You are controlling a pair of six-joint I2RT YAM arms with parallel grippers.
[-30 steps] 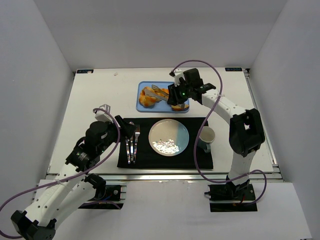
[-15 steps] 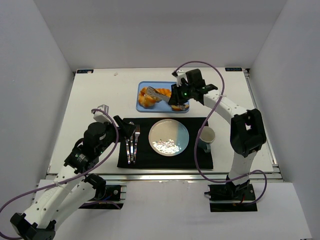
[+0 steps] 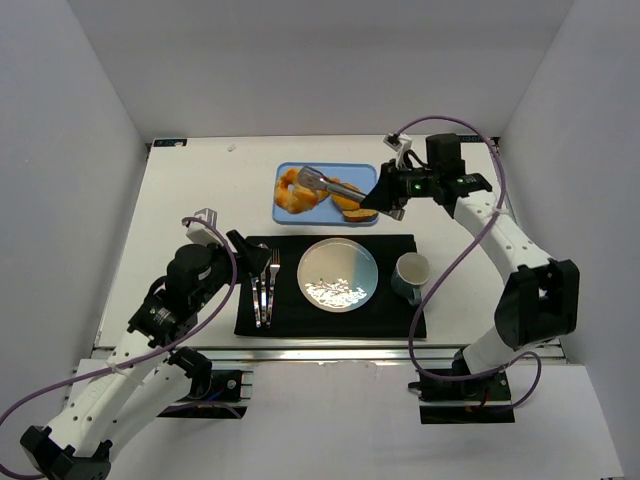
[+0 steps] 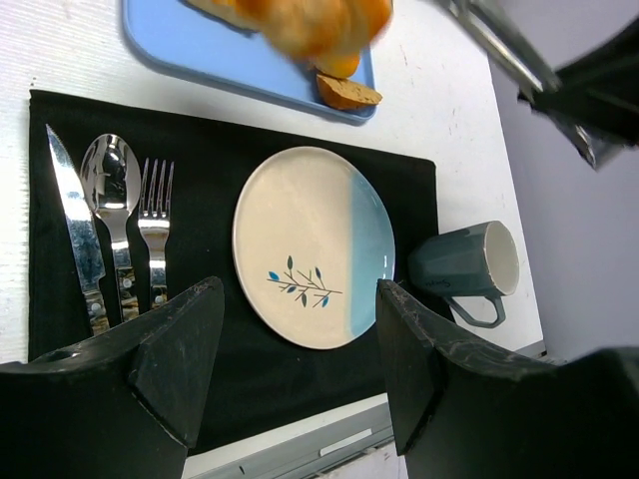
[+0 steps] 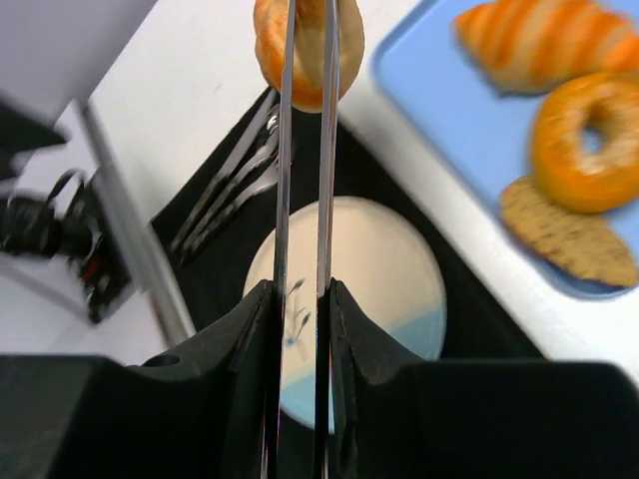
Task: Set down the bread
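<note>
My right gripper [image 3: 380, 200] [image 5: 303, 289] is shut on metal tongs [image 3: 335, 186] [image 5: 305, 180]. The tongs' tips pinch the bread [image 3: 294, 192] [image 5: 308, 48], a lumpy golden-orange bun. It hangs over the left part of the blue tray [image 3: 283, 212] [image 5: 449, 130]. The round plate [image 3: 339, 274] [image 5: 389, 289] [image 4: 310, 244] lies on the black mat [image 3: 400, 322], below the tongs in the right wrist view. My left gripper [image 3: 250, 255] [image 4: 297, 299] is open and empty above the mat's far left.
A striped croissant [image 5: 539, 40], a ring bagel [image 5: 589, 140] and a brown cookie [image 5: 564, 235] [image 4: 347, 92] lie in the tray. A knife, spoon and fork [image 3: 266, 285] [image 4: 115, 220] lie left of the plate. A grey mug [image 3: 410, 275] [image 4: 464, 264] stands right of it.
My right arm has drawn back to the right and swung, so the tongs now reach left across the tray with the bread at their tips. The left arm has barely moved.
</note>
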